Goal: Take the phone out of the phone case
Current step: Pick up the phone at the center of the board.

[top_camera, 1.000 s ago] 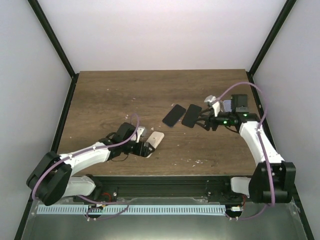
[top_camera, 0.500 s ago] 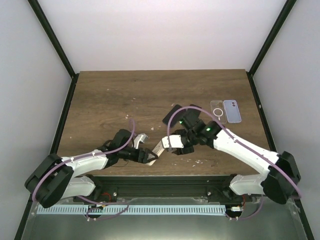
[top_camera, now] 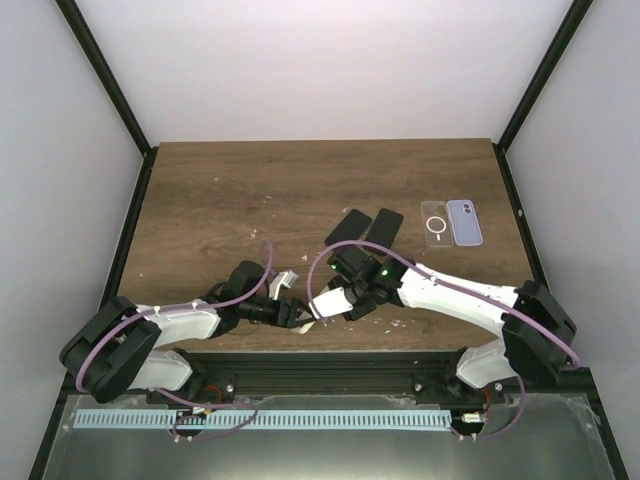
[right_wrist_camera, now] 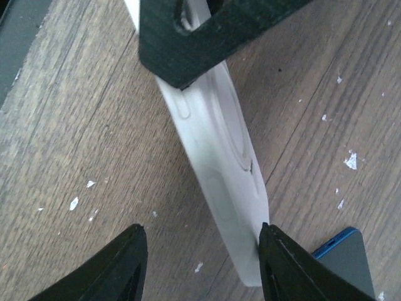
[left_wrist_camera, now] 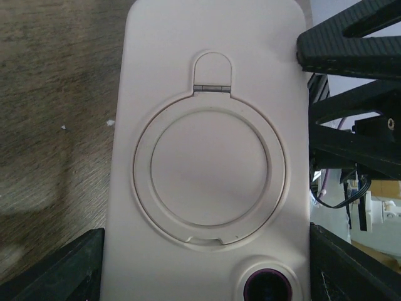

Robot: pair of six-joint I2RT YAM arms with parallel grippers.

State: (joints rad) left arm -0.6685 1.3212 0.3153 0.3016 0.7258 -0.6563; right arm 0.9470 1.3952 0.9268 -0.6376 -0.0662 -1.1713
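Observation:
A cream phone case (left_wrist_camera: 210, 169) with a round ring on its back fills the left wrist view. A dark camera lens (left_wrist_camera: 269, 290) of the phone shows through its cutout; the phone's other parts are hidden. My left gripper (left_wrist_camera: 210, 279) is shut across the case's width, a finger on each long edge. From above, the case (top_camera: 322, 300) stands tilted on edge near the table's front. My right gripper (right_wrist_camera: 203, 251) is open at the case's free end (right_wrist_camera: 219, 169): the right finger (right_wrist_camera: 282, 263) touches its side and the left finger stands apart.
Two dark phones (top_camera: 346, 227) (top_camera: 383, 226) lie side by side behind the grippers. A clear case (top_camera: 436, 223) and a blue case (top_camera: 464, 222) lie at the back right. White crumbs dot the wood. The table's front edge (top_camera: 330, 350) is close below the grippers.
My right arm swung from the back right to the cream case and its jaws narrowed. The clear and blue cases now lie uncovered. My left gripper shifted the case slightly toward the front.

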